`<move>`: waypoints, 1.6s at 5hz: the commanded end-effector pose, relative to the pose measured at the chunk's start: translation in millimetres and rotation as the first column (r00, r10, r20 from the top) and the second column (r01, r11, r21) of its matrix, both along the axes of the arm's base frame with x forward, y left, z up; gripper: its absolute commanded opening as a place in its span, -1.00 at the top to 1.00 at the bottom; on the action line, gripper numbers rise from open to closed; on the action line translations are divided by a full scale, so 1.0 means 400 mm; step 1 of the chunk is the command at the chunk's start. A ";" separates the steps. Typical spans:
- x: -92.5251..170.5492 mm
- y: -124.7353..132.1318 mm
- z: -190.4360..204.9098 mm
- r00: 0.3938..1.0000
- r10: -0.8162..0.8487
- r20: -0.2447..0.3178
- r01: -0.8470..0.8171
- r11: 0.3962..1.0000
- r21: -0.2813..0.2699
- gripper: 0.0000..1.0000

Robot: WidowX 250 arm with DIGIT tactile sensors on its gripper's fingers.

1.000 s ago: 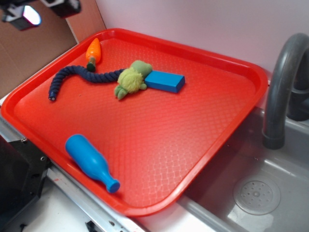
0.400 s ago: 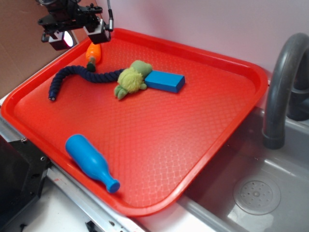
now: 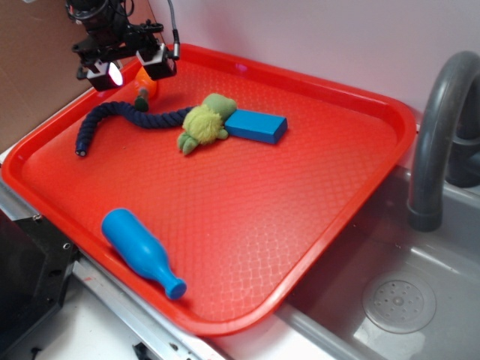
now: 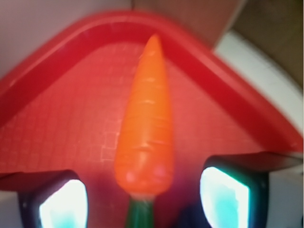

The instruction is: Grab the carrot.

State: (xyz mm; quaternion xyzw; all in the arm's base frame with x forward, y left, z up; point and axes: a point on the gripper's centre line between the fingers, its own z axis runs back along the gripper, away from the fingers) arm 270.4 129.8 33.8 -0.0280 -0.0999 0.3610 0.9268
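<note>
One red tray (image 3: pixel 360 127) holds the carrot (image 4: pixel 145 118) (in its corner); gripper (image 3: pixel 129 69) spread astride it.

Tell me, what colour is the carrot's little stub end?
Dark green; the carrot stub shows best in the wrist view.

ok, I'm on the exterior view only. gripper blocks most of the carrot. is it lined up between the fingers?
Observer: Yes. On the wrist view the carrot lies centred between the two fingers, tip pointing at the tray corner.
Operator: Touching either finger?
Observer: No, red tray shows on both sides of it; the gripper is open.
Operator: Green end?
Observer: The green stub is at the bottom edge of the wrist frame, nearest the camera.
</note>
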 end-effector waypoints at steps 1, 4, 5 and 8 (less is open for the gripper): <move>0.015 0.037 -0.018 0.999 0.030 -0.011 -0.029 0.997 0.074 -1.00; -0.016 -0.010 0.110 0.998 0.039 0.043 -0.047 0.979 0.197 1.00; -0.061 -0.059 0.233 0.993 0.012 0.118 -0.026 0.993 0.118 1.00; -0.281 -0.239 0.584 0.933 -0.331 0.141 0.351 0.922 -0.162 1.00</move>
